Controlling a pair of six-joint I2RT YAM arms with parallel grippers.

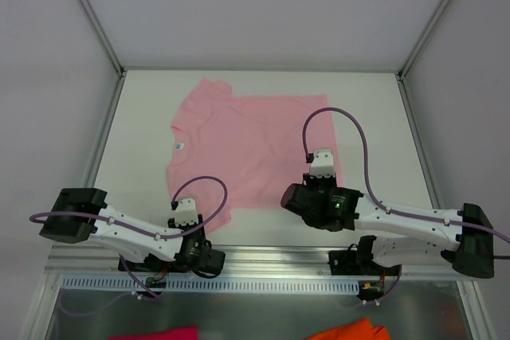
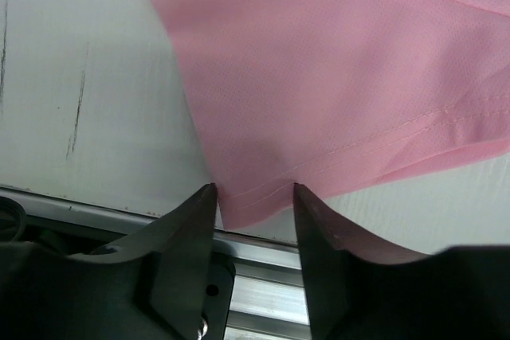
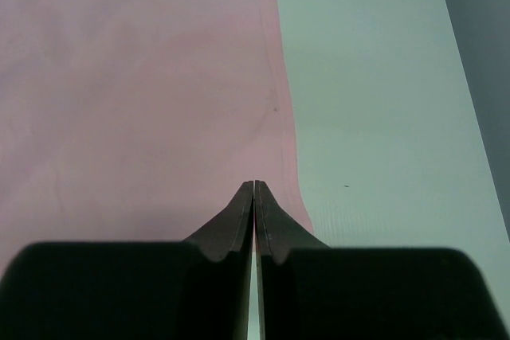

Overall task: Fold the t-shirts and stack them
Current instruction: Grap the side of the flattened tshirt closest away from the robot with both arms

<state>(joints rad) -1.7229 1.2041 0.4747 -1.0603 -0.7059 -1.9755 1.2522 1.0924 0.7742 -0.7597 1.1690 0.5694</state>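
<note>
1 pink tee (image 1: 255, 149); L tool (image 2: 255, 189), R tool (image 3: 254, 185).

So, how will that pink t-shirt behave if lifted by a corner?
Probably floppy: the pink t-shirt lies flat with soft creases. Lifted at the corner inside the open left gripper, it would likely drape and drag.

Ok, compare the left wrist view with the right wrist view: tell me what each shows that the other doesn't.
Only the left wrist view: the left hand open, its fingers either side of a stitched corner of the pink t-shirt, at the near edge where a metal rail runs. Only the right wrist view: the right hand shut, fingertips pressed together over the shirt's straight side edge; whether cloth is pinched cannot be told. Both: the same pink shirt lying flat on the white table.
</note>
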